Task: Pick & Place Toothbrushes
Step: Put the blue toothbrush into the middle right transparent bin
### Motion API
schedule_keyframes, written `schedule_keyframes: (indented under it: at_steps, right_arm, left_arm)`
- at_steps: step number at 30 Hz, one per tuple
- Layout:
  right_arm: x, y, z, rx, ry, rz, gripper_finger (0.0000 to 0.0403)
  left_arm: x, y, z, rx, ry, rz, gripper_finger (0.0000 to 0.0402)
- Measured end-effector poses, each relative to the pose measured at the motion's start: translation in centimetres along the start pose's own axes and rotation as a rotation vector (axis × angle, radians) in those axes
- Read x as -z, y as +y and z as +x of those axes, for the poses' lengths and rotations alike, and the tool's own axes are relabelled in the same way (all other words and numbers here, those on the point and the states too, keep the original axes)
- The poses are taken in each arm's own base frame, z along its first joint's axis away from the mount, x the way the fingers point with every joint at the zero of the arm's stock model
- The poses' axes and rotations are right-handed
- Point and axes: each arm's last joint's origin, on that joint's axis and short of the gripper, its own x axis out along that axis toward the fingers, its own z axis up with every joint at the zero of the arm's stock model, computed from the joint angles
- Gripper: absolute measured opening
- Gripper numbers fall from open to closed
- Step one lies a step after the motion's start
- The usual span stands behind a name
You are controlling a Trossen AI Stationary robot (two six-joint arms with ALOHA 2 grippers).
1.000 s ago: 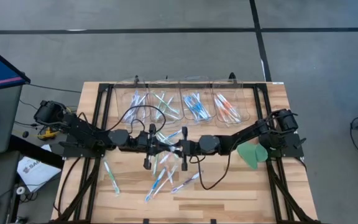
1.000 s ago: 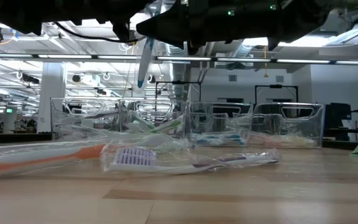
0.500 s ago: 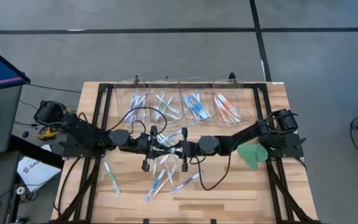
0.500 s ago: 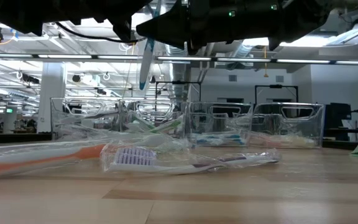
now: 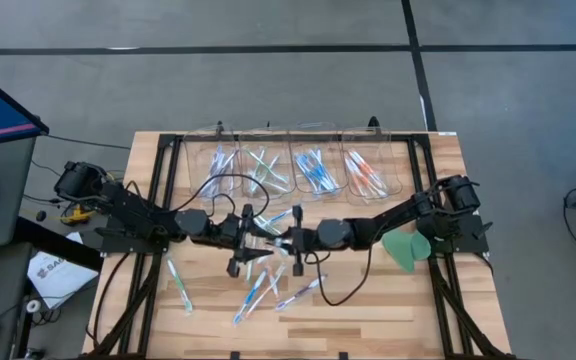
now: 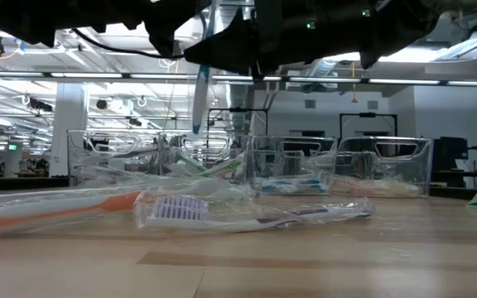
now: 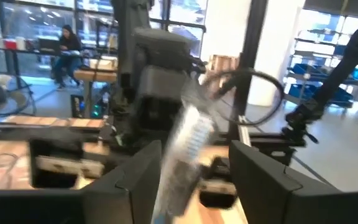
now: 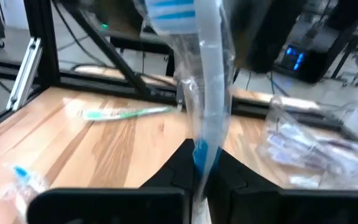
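Bins [image 5: 293,170] behind — right gripper [image 8: 197,163] pinches a blue toothbrush [image 8: 207,93]; left gripper [image 7: 185,180] parted.

overhead, table-level and two wrist cameras share the table [image 5: 368,300].

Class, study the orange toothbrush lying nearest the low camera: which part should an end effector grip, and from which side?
Grip the orange toothbrush by its long handle, coming straight down from above. It lies flat on the table, so only the handle's two long sides are exposed for fingers to straddle; wrapped brushes crowd its far end.
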Motion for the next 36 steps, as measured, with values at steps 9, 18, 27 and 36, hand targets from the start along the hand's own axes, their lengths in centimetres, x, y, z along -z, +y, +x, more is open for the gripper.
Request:
schedule_keyframes:
  at_steps: [9, 18, 27, 36]
  right_arm:
    - [0.5, 1.1, -0.3, -0.029, 0.058, -0.009, 0.0009]
    - [-0.5, 1.3, -2.0, 0.059, 0.193, 0.012, 0.0007]
    - [-5.3, -2.9, -7.2, 0.27, 0.281, 0.18, 0.0013]
    - [-6.3, -9.6, -11.6, 0.505, 0.384, 0.405, 0.002]
  left_arm:
    - [0.0, 0.0, 0.0, -0.013, -0.002, 0.001, 0.0172]
    - [1.9, 0.4, -1.2, -0.034, 0.065, -0.053, 0.0163]
    - [2.7, 0.6, -1.8, -0.04, 0.093, -0.089, 0.0166]
    - [2.7, 0.6, -1.8, -0.042, 0.092, -0.171, 0.0166]
